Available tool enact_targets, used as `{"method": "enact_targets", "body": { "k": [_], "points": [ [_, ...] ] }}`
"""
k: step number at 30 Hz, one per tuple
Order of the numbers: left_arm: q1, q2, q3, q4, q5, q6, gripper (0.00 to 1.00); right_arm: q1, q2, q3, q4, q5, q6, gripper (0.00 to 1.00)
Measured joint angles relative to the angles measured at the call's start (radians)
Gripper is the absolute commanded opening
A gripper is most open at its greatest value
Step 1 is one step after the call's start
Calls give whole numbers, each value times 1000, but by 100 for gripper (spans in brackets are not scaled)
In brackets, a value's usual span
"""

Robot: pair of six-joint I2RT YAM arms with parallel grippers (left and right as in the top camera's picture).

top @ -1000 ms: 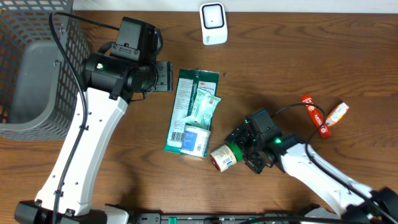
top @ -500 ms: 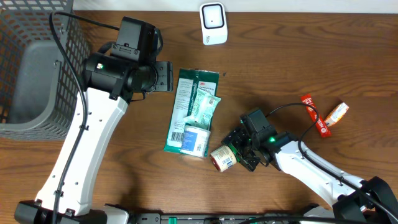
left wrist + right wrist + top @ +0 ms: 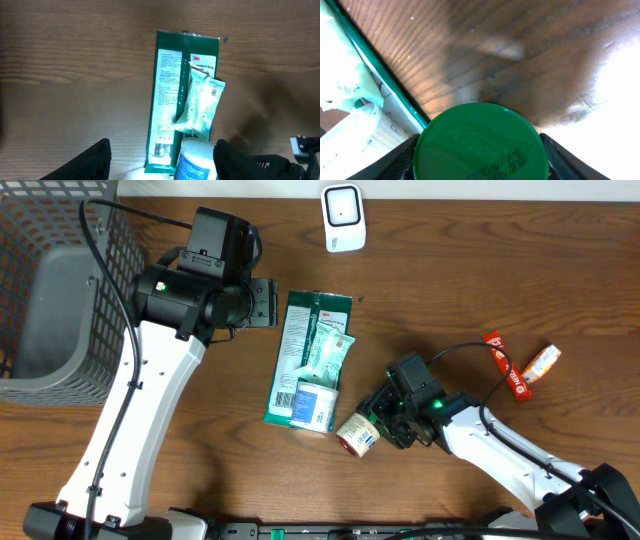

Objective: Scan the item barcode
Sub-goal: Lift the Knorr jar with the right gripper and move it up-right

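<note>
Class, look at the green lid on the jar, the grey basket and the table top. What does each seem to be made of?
The green lid is probably plastic: smooth, slightly glossy, with faint lettering moulded in. The basket is likely moulded plastic, going by its thin grey mesh grid. The table is wood or wood-look laminate, with brown grain lines and a sheen under the light.

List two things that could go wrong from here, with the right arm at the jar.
1. The jar lies on its side, and the right arm's fingers flank only its round green lid. It may roll or slip out when lifted.
2. The jar sits close to the green package. A finger might snag the package edge and drag it along.
</note>
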Motion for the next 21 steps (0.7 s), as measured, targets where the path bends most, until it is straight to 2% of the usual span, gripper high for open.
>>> {"method": "enact_targets", "body": {
  "k": [3,9,12,21],
  "points": [
    [0,0,0,0,0,0,67,-14,-1,0,0,3,-53,53],
    [0,0,0,0,0,0,67,-30,-12,2,0,27,-166,55],
    [0,0,0,0,0,0,67,-32,-13,13,-8,45,-230,53],
    [0,0,0,0,0,0,67,-68,-13,181,-161,166,-510,53]
  ]
}}
